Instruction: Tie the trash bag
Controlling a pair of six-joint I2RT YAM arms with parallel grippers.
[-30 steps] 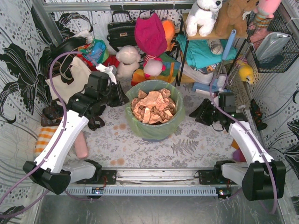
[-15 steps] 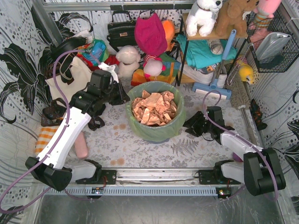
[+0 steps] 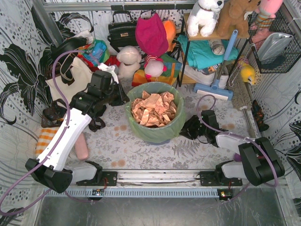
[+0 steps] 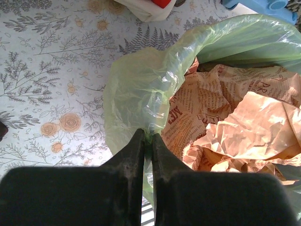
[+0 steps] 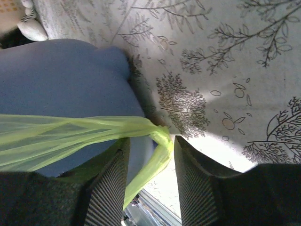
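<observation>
Your left gripper (image 4: 146, 137) pinches the trash bag (image 4: 141, 89) rim at lower centre (likely anchoring one side for knotting); your right gripper (image 5: 149, 160) straddles a twisted strand, jaws apart.

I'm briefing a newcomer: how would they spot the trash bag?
In the middle of the floral table stands a blue-grey bin. The trash bag lines it: thin, translucent light-green plastic holding crumpled tan paper, unlike the cloth bags and plush toys behind.
</observation>
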